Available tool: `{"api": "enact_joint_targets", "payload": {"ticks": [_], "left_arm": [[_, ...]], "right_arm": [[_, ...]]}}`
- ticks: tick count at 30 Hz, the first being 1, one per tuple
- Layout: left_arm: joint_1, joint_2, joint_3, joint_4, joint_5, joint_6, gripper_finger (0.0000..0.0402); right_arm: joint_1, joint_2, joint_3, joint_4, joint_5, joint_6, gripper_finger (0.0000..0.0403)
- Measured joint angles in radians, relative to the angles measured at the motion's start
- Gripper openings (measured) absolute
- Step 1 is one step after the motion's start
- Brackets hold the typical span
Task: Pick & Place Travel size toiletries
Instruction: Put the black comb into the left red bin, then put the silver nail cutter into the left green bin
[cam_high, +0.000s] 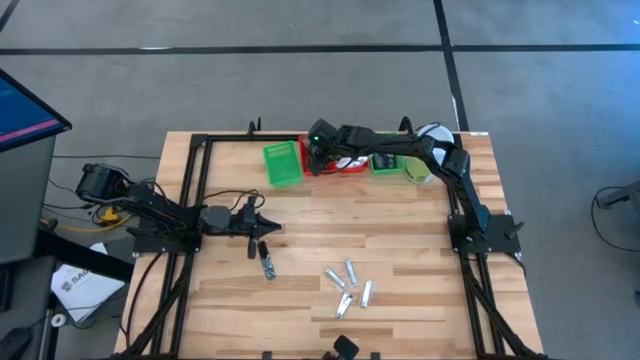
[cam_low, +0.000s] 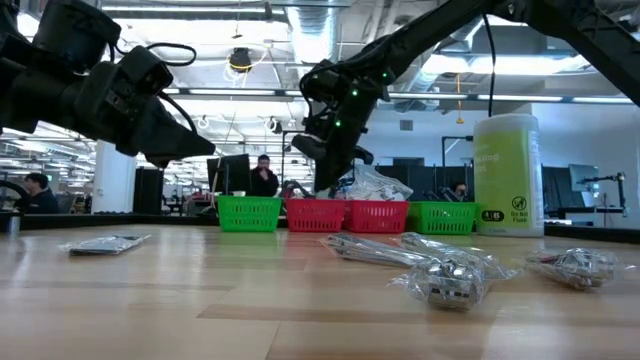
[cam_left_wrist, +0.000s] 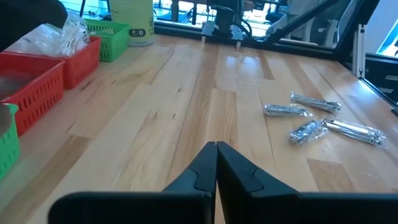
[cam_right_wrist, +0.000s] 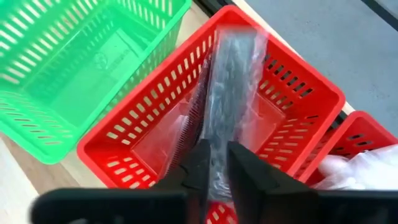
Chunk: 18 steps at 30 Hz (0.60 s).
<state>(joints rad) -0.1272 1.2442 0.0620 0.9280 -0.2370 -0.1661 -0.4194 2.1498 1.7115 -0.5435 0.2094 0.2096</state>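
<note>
Your right gripper (cam_right_wrist: 214, 165) hangs over the red tray (cam_right_wrist: 292, 87), fingers parted just a little around a clear-wrapped dark comb-like toiletry (cam_right_wrist: 227, 93), pointing down into that tray. Your left gripper (cam_left_wrist: 216, 163) is pinched fully closed and empty, low over the bare table (cam_high: 400, 240). Silver wrapped toiletries (cam_high: 350, 287) lie scattered near the table's front edge. The pale green canister (cam_low: 508, 172) carries writing, unreadable from here.
</note>
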Motion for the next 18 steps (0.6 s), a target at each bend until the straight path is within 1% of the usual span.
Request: {"api": "enact_joint_targets", "payload": {"ticks": [4, 7, 8, 11, 13, 15, 18], "left_arm": [[0.000, 0.000, 0.000, 0.002, -0.004, 0.000, 0.0002], [0.000, 0.000, 0.000, 0.002, -0.004, -0.002, 0.0002], [0.000, 0.000, 0.000, 0.002, -0.004, -0.003, 0.0002], [0.000, 0.000, 0.000, 0.002, -0.007, -0.004, 0.0002], [0.000, 0.000, 0.000, 0.002, -0.008, -0.004, 0.0002], [0.000, 0.000, 0.000, 0.002, -0.007, -0.004, 0.0002], [0.000, 0.000, 0.000, 0.001, -0.007, -0.004, 0.0002]], "right_arm": [[0.000, 0.000, 0.000, -0.003, 0.000, -0.008, 0.0080], [0.009, 0.000, 0.000, -0.006, -0.004, -0.033, 0.0095], [0.016, -0.003, 0.000, -0.010, -0.022, -0.052, 0.0098], [0.050, -0.034, 0.000, -0.036, -0.120, -0.103, 0.0103], [0.081, -0.058, 0.001, -0.056, -0.168, -0.131, 0.0104], [0.119, -0.076, 0.001, -0.074, -0.187, -0.159, 0.0102], [0.183, -0.123, 0.000, -0.111, -0.187, -0.186, 0.0102]]}}
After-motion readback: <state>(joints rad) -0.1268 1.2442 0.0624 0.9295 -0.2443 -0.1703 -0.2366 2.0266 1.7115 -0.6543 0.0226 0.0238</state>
